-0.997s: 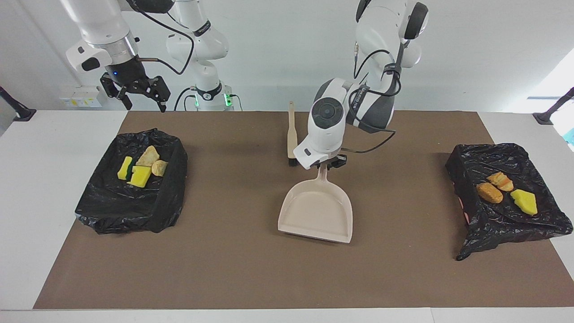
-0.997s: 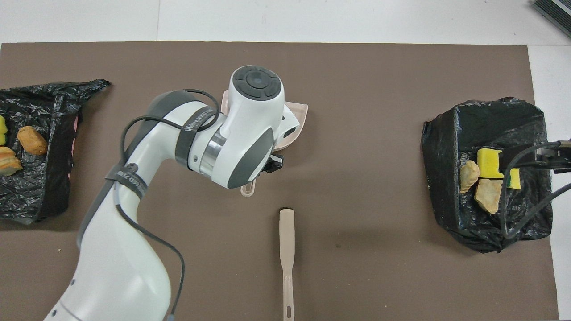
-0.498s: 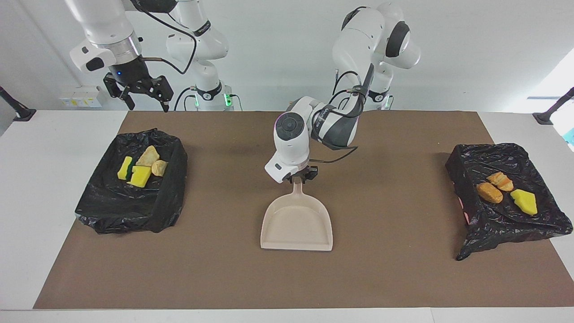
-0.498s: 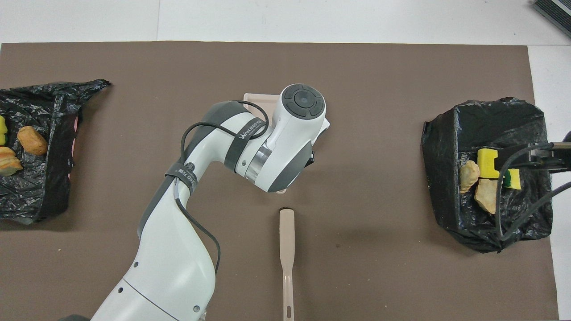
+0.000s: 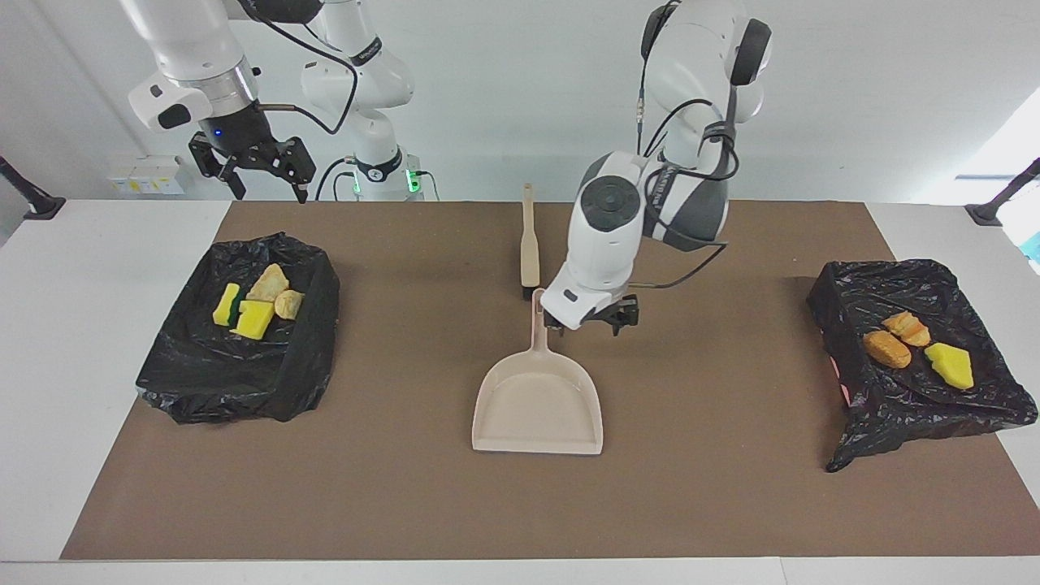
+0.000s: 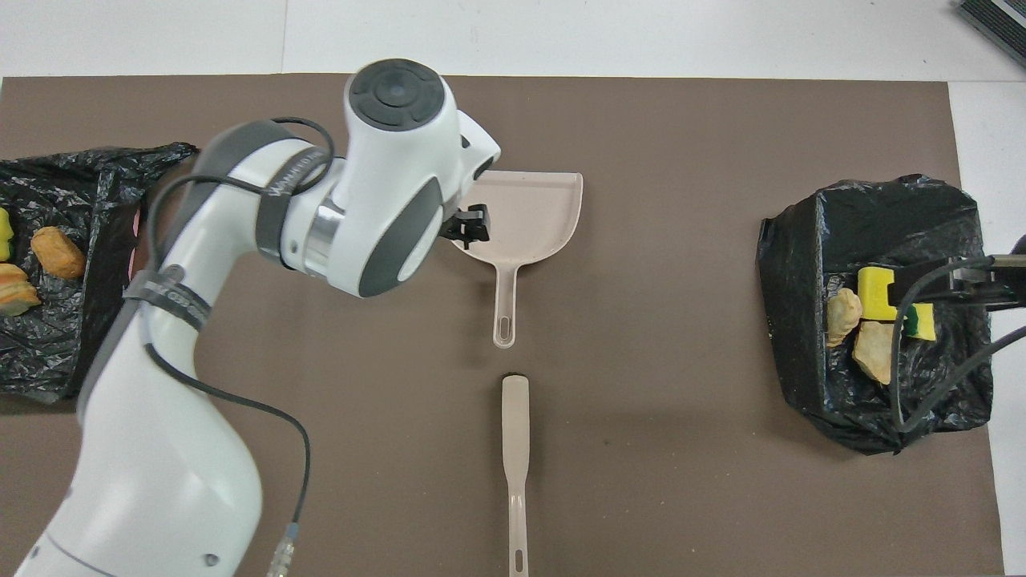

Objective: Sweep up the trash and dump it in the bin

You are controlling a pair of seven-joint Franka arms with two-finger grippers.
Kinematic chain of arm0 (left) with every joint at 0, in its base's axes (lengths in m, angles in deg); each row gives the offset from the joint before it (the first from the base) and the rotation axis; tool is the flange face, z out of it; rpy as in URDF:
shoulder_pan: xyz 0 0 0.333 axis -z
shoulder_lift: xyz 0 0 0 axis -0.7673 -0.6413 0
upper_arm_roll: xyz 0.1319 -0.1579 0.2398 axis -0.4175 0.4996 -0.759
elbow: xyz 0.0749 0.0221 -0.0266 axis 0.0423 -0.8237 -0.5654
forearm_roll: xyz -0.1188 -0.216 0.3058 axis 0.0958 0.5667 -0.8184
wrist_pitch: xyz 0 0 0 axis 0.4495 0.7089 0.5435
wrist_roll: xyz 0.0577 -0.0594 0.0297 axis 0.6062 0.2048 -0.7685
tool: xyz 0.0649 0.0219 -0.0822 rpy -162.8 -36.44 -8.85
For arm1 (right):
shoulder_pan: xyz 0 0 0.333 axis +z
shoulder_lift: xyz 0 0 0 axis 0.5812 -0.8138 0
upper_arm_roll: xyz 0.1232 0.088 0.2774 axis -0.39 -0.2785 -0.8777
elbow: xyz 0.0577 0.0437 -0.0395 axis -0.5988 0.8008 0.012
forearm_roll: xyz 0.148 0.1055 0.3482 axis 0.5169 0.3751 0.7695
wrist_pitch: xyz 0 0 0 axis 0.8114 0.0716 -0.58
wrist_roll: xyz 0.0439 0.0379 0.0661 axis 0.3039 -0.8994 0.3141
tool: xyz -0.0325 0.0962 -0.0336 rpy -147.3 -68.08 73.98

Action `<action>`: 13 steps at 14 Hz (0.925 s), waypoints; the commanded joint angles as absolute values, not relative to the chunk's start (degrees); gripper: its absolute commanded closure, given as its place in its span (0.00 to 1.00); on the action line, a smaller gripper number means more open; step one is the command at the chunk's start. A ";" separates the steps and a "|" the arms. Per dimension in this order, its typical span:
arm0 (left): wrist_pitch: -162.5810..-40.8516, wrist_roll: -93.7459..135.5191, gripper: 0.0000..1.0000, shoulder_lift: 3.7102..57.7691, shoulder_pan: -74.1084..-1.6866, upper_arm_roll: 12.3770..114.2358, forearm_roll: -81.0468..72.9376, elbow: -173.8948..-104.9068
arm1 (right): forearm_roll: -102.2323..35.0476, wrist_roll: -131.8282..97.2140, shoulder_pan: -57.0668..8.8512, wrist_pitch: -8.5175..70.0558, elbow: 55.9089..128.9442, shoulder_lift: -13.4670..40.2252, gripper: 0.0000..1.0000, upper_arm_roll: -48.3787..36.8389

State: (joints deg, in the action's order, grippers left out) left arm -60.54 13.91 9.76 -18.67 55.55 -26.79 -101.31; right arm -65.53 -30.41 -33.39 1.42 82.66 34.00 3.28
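The left arm bends forward over the middle of the brown mat (image 5: 406, 487), its wrist turned down, and the left gripper (image 5: 591, 323) hangs well above the mat beside the handle of the beige dustpan (image 5: 539, 406); its fingers are spread and grasp nothing, though in the overhead view the wrist hides most of them, so how close they come to the handle is hard to judge; the right arm waits raised at its own end, the right gripper (image 5: 260, 175) released and empty above the table edge near the robots; the trash lies well apart from both grippers; yellow sponge bits (image 5: 244, 315) and pale crumbly chunks (image 5: 276, 292) sit in the black-bagged bin (image 5: 236, 374) at the right arm's end; orange-brown chunks (image 5: 894, 341) and a yellow sponge piece (image 5: 951, 366) rest on the crinkled glossy black bag (image 5: 918, 406) at the left arm's end; the dustpan is smooth plastic, flat on the mat, its handle pointing toward the robots; the slim beige brush (image 5: 529, 244) lies straight, nearer to the robots.
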 commanded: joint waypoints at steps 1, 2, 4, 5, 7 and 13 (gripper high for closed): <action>-59.84 20.39 0.00 12.76 -23.81 55.97 -26.82 -104.56 | -65.50 -29.26 -33.51 2.03 82.89 34.43 0.00 3.36; -59.84 23.29 0.00 13.55 -25.49 55.97 -26.82 -104.56 | -65.50 -29.26 -33.51 2.03 82.89 34.43 0.00 3.36; -59.75 28.92 0.00 14.86 -29.53 55.97 -26.82 -104.56 | -65.50 -29.26 -33.51 2.03 82.89 34.43 0.00 3.36; -59.75 31.73 0.00 15.13 -31.55 55.97 -26.82 -104.56 | -65.50 -29.26 -33.51 2.03 82.89 34.43 0.00 3.45; -59.84 37.18 0.00 15.40 -35.94 55.97 -26.82 -104.65 | -65.50 -29.17 -33.51 2.03 82.98 34.43 0.00 3.63; -62.82 45.55 0.00 19.52 -44.92 56.06 -26.20 -109.90 | -66.55 -28.29 -33.51 2.03 83.33 34.61 0.00 3.19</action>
